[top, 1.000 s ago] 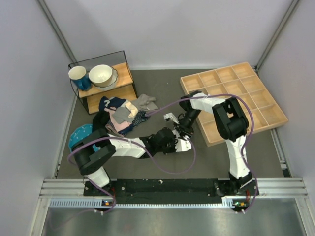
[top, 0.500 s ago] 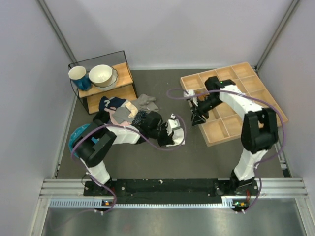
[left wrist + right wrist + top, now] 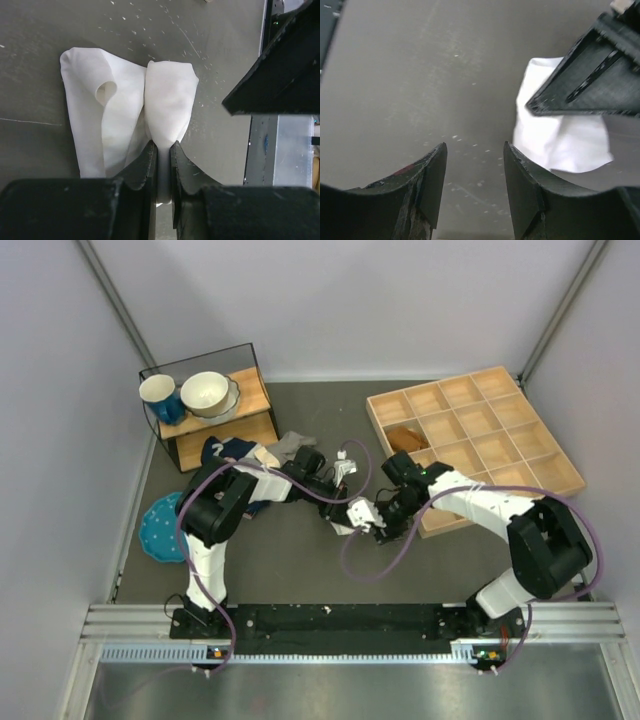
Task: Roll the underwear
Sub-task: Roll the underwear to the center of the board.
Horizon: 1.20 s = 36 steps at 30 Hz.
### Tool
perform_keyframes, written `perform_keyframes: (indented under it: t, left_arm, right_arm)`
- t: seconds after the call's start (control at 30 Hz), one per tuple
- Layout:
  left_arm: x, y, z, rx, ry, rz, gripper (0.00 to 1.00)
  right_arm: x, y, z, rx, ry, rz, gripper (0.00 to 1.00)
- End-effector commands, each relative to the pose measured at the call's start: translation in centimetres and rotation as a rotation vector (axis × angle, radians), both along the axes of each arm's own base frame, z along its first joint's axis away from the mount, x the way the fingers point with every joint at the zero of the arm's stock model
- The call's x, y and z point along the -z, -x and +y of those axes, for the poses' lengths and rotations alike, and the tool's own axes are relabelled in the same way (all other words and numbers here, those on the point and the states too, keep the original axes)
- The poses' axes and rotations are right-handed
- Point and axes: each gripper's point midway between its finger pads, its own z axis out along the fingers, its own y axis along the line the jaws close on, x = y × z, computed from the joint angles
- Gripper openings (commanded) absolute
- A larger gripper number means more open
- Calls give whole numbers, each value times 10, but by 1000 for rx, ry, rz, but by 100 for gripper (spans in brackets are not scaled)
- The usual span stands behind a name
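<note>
A white underwear (image 3: 354, 518) lies crumpled on the dark table mat in the middle. My left gripper (image 3: 347, 506) is shut on it. In the left wrist view, the black fingers (image 3: 150, 162) pinch a raised fold of the white cloth (image 3: 125, 100), and the rest spreads flat to the left. My right gripper (image 3: 384, 517) is open and empty, low over the mat just right of the underwear. In the right wrist view (image 3: 475, 150), the white cloth (image 3: 555, 142) lies beyond its right finger, partly hidden under the left gripper's black finger (image 3: 590, 75).
A pile of mixed clothes (image 3: 240, 462) lies at the left. A wooden compartment tray (image 3: 520, 455) at the right holds a brown roll (image 3: 405, 437) in one cell. A shelf (image 3: 215, 425) carries a blue mug and a bowl. A blue dish (image 3: 160, 530) sits at the left edge.
The right arm swung over the tray, then came back down beside the white underwear, open. The left arm shifted its elbow back and kept its hold on the white cloth.
</note>
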Motion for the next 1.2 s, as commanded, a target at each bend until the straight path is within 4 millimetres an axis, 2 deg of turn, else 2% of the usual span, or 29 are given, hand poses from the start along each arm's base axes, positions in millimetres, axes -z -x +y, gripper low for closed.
perform_keyframes:
  t: [0.0, 0.2, 0.37, 0.43, 0.5, 0.53, 0.57, 0.6, 0.63, 0.67, 0.7, 0.77, 0.8, 0.83, 0.87, 0.9, 0.93, 0.97, 1.0, 1.03, 1.07, 1.1, 1.17]
  left_arm:
    - [42, 12, 20, -66, -161, 104, 15]
    - [38, 6, 16, -92, -148, 90, 21]
    - [30, -2, 16, -142, -137, 68, 29]
    - [14, -15, 14, -182, -99, -5, 31]
    - [5, -17, 20, -229, -80, -20, 33]
    - [-18, -29, 20, -264, -24, -96, 34]
    - [-17, -27, 28, -305, -34, -105, 36]
    - [-24, -30, 32, -331, -22, -139, 42]
    - [-49, -39, 36, -367, 29, -227, 43]
    - [-44, -35, 47, -405, 7, -248, 44]
    - [-51, -36, 52, -426, 20, -292, 44]
    - [-67, -32, 66, -471, 53, -410, 45]
    - [-85, -29, 70, -477, 96, -474, 45]
    - [-90, -24, 73, -482, 120, -515, 45]
    - [-91, -14, 78, -484, 158, -563, 45]
    - [-109, -9, 82, -507, 210, -622, 45]
    - [-115, -3, 84, -515, 238, -656, 45]
    - [-109, 8, 90, -520, 246, -685, 46]
    - [-128, 11, 95, -556, 291, -754, 46]
    - [-119, 23, 99, -551, 292, -762, 47]
    - [-123, 28, 101, -554, 313, -791, 48]
    - [-138, 35, 101, -556, 358, -840, 49]
    - [-140, 41, 101, -537, 354, -893, 50]
  right_arm:
    - [-13, -47, 32, 6, -36, -301, 50]
    - [17, -55, 39, 6, 56, -330, 49]
    - [44, -45, 31, -10, 125, -284, 45]
    - [51, -44, 28, 7, 155, -268, 43]
    - [57, -45, 26, 26, 182, -245, 36]
    - [59, -40, 23, 32, 197, -218, 34]
    - [58, -39, 23, 33, 197, -203, 30]
    - [57, -37, 23, 34, 198, -185, 28]
    - [57, -28, 20, 34, 201, -128, 27]
    - [51, -27, 23, 31, 191, -107, 25]
    - [49, -27, 21, 43, 188, -80, 23]
    - [42, -15, 21, 42, 193, 26, 22]
    - [39, -10, 20, 46, 199, 72, 21]
    - [37, -5, 20, 68, 187, 156, 20]
    - [27, 1, 19, 68, 201, 220, 20]
    - [24, 4, 19, 71, 199, 263, 20]
    - [18, 5, 20, 81, 175, 315, 20]
    - [17, 3, 22, 90, 178, 353, 19]
    - [13, 8, 19, 99, 193, 401, 19]
    - [13, 8, 17, 119, 195, 446, 19]
    - [16, 2, 18, 138, 204, 473, 19]
    - [17, 5, 16, 155, 221, 524, 19]
    - [24, -4, 15, 194, 241, 582, 19]
